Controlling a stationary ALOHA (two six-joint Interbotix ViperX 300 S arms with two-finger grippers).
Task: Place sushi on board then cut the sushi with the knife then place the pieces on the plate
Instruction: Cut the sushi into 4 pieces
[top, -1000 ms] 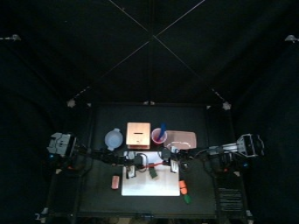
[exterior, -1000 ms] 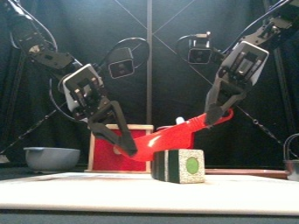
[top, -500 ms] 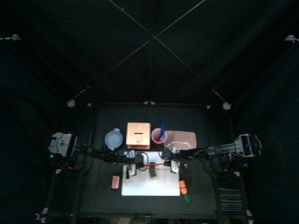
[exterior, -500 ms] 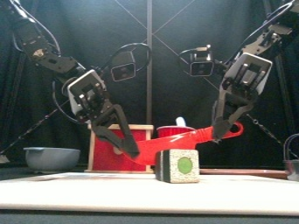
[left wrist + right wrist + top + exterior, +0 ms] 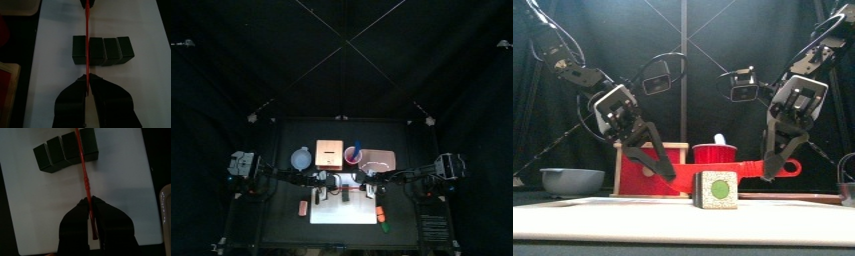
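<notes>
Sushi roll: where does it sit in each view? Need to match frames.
Top view: small dark block in the middle of the white cutting board, just below the red knife.
Front view: sushi roll at centre, on the board, under the red knife.
Left wrist view: four blocks in a row, upper middle of the picture.
Right wrist view: same row, upper left.
Shared landmark: the red knife crossing the roll beside an end block.
</notes>
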